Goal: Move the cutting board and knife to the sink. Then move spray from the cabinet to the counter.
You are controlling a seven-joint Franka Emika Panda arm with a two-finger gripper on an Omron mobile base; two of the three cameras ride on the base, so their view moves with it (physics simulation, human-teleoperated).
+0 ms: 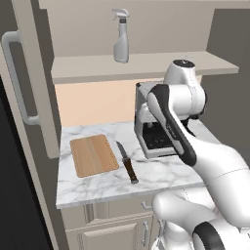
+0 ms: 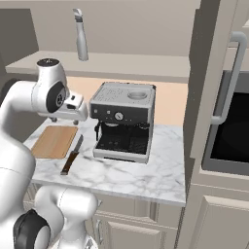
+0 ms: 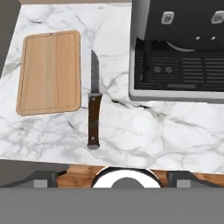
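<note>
The light-brown cutting board (image 1: 93, 155) (image 2: 54, 141) (image 3: 49, 71) lies flat on the white marble counter (image 1: 161, 173). Just to its right lies the knife (image 1: 127, 162) (image 2: 72, 155) (image 3: 93, 100), blade pointing to the wall and not touching the board. My gripper (image 3: 113, 177) (image 2: 65, 118) hangs above the counter's front part and looks straight down, open, with nothing between its fingers. The pale grey spray (image 1: 120, 36) (image 2: 80, 36) stands upright on the shelf of the open cabinet (image 1: 141, 66). The sink is out of view.
A grey and black coffee machine (image 2: 124, 119) (image 3: 179, 48) stands on the counter right of the knife, close to my hand. The cabinet door (image 1: 29, 88) stands open at the left. Another tall door (image 2: 214, 82) and a dark appliance (image 2: 233, 131) are on the right.
</note>
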